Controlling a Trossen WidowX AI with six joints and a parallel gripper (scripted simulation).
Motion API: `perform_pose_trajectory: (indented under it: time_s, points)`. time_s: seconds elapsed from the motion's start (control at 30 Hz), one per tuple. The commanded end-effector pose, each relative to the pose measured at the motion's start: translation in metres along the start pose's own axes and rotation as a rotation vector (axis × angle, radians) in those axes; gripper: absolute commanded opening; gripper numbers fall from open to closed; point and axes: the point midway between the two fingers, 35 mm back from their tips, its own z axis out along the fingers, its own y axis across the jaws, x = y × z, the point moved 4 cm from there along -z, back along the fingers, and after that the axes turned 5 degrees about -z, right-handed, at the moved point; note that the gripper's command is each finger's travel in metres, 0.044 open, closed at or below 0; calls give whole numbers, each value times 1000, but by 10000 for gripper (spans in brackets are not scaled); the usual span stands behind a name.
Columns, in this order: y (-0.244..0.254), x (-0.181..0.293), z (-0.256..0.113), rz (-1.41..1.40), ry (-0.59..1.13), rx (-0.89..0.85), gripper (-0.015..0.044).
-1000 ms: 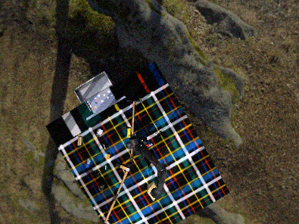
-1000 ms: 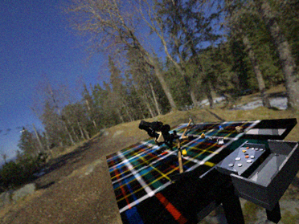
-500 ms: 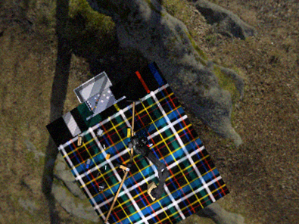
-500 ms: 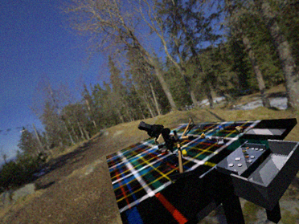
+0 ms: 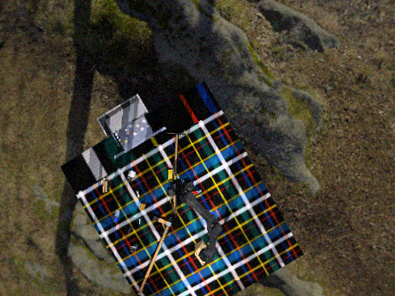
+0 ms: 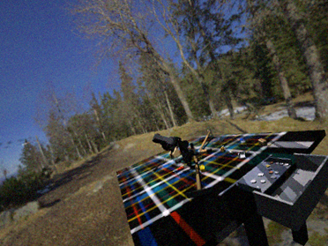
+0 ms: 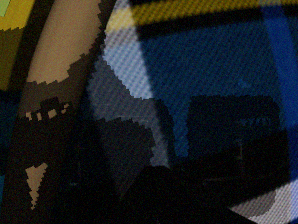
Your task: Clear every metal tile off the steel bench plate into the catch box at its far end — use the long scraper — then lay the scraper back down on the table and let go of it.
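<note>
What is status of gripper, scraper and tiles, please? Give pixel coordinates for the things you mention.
Gripper (image 5: 178,187) (image 6: 187,156) (image 7: 152,170) shut, empty. Scraper (image 5: 176,154) (image 6: 199,179) (image 7: 65,40) unheld on table. Tiles (image 5: 142,129) (image 6: 261,175) remain on plate (image 5: 148,136) (image 6: 245,182). Yellow block (image 5: 170,174) (image 6: 202,168) (image 7: 12,25) close beside scraper handle, possible obstacle.

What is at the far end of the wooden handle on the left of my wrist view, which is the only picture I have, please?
Observer: In the top view, the wooden handle ends in a thin dark crossbar, out toward the table edge on the bench plate's side.

Operator: Thank you; are there tiles left on the bench plate?

Observer: Yes, the exterior view shows several pale tiles on the bench plate.

Operator: And where is the catch box?

Observer: The catch box sits at the plate's outer end, beyond the table edge.
</note>
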Motion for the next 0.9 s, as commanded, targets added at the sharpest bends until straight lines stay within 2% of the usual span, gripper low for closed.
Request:
perform_pose_trajectory:
  time_s: [0.0, 0.87]
  points:
    - [3, -3, 1, 7, -1, -1, 0]
    - [26, -16, 2, 8, -1, -3, 0]
